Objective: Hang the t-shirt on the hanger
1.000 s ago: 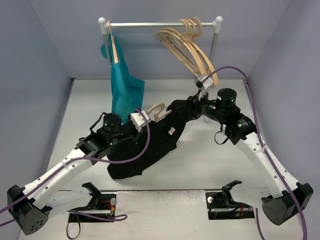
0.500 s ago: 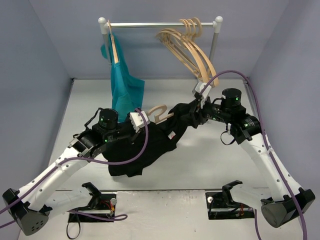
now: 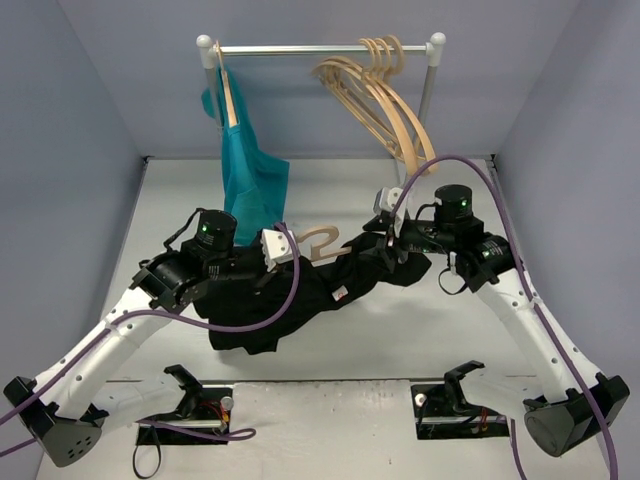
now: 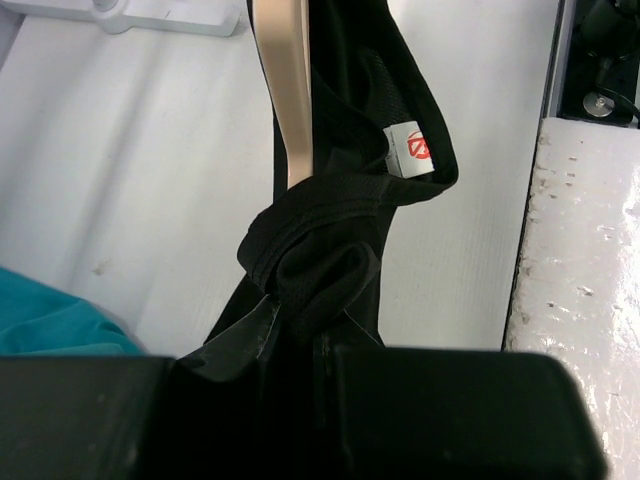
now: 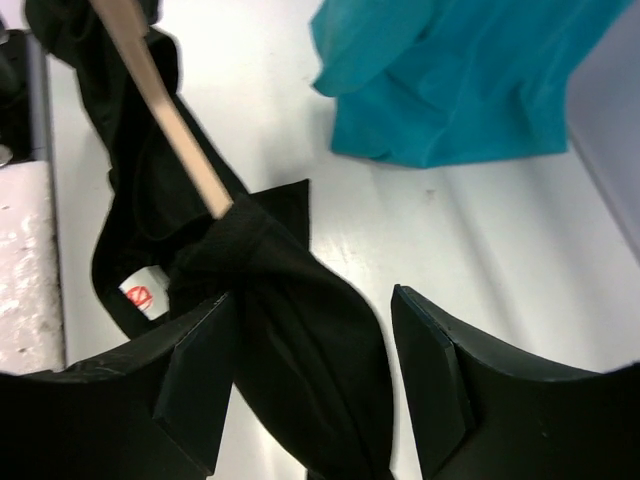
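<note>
The black t-shirt (image 3: 300, 295) hangs bunched between my two grippers above the table. The pale wooden hanger (image 3: 322, 243) sticks up from its neck, hook on top. My left gripper (image 3: 272, 248) is shut on a fold of the shirt's cloth (image 4: 320, 270); the hanger's arm (image 4: 285, 90) and the white neck label (image 4: 412, 150) lie just beyond it. My right gripper (image 3: 385, 238) is open, its jaws wide apart with black cloth (image 5: 300, 310) draped between them. The hanger's arm (image 5: 165, 115) and the label (image 5: 140, 295) lie just beyond it.
A teal garment (image 3: 248, 185) hangs from the left of the metal rail (image 3: 320, 48) and reaches the table (image 5: 450, 70). Several spare wooden hangers (image 3: 385, 100) hang on the rail's right. Grey walls close in on both sides. Arm base plates (image 3: 455, 405) sit at the near edge.
My right gripper has moved slightly down and toward the near edge and now stands open. The left arm has shifted back a little, and the shirt has bunched closer together.
</note>
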`<state>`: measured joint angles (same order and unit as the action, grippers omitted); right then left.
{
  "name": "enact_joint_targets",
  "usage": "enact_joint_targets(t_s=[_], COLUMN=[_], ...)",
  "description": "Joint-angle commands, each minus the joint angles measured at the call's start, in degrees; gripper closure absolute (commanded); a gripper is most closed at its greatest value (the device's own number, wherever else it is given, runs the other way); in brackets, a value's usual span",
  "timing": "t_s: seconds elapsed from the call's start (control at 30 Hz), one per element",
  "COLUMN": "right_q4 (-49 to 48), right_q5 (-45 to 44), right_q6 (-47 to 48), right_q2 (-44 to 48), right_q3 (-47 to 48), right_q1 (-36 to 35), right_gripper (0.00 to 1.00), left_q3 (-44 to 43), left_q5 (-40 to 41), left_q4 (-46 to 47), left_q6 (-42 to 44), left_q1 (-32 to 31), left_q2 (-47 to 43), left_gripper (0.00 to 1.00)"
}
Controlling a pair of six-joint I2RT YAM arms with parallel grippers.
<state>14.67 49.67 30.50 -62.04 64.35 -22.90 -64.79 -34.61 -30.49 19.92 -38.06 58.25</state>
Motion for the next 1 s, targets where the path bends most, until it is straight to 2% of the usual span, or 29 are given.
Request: enact_joint_targets(t_s=[0.0,0.17,0.27,0.43,0.57,0.7,0.8,0.97], right_q4=[-2.2,-2.2,-2.2,-2.2,-2.2,-2.1,-2.1,-2.2], right_q5=[2.9,2.4,1.9,1.7,2.1,3.1,3.6,3.3], right_q6=[1.3,1.3,1.3,1.7,1.6,1.4,1.4,1.2], right_q2=[0.3,0.0,-0.4,0.8,1.7,1.8,2.2,2.6], right_q3=[-1.2,-2.2,-2.6,-2.7,-3.1,-3.4,-3.7,-3.8], right_q1=[-3.0,-5.9,-6.7,-6.7,-6.7,-7.0,-7.0,-6.9], right_gripper=[0.45,0.47,0.53,0.74,0.97,1.00,1.00,1.00], left_q3=[-5.5,-6.7,-7.4,-8.2,-8.7,-10.4,-12.0,-15.6], left_q5=[-5.1,-8.5,-10.7,-11.4,-13.0,-12.3,-11.1,-6.8], left_q4=[1.2,-0.2,-2.0,-4.5,-5.4,-8.0,-10.5,-14.9], left_q6=[2.8,3.8,4.9,6.3,7.5,9.2,11.3,14.6], left_q1=[1.2,2.4,2.9,3.7,4.8,6.3,7.5,10.6], left_q2=[0.1,0.7,1.3,2.1,2.4,2.7,2.2,0.2], left_gripper=[1.00,1.00,1.00,1.00,1.00,0.98,0.81,0.67])
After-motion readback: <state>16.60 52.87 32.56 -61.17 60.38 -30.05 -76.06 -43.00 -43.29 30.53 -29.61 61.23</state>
